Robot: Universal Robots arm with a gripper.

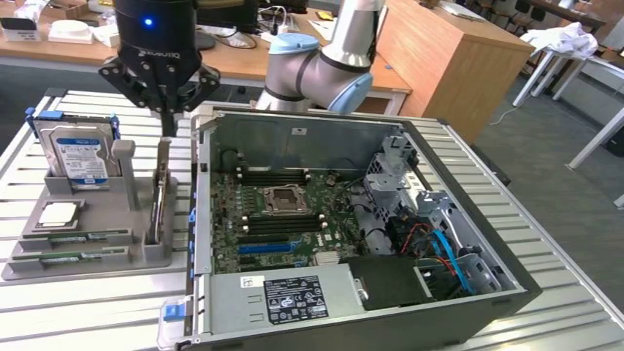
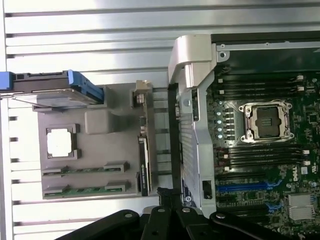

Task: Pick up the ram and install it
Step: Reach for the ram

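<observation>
My gripper (image 1: 168, 123) was closed tight, fingers together and holding nothing, just above the upright card (image 1: 159, 194) in the gray tray (image 1: 93, 269). The ram (image 1: 76, 238) stood on edge in the tray's slots, two green sticks, beside the open computer case (image 1: 292, 135).
</observation>
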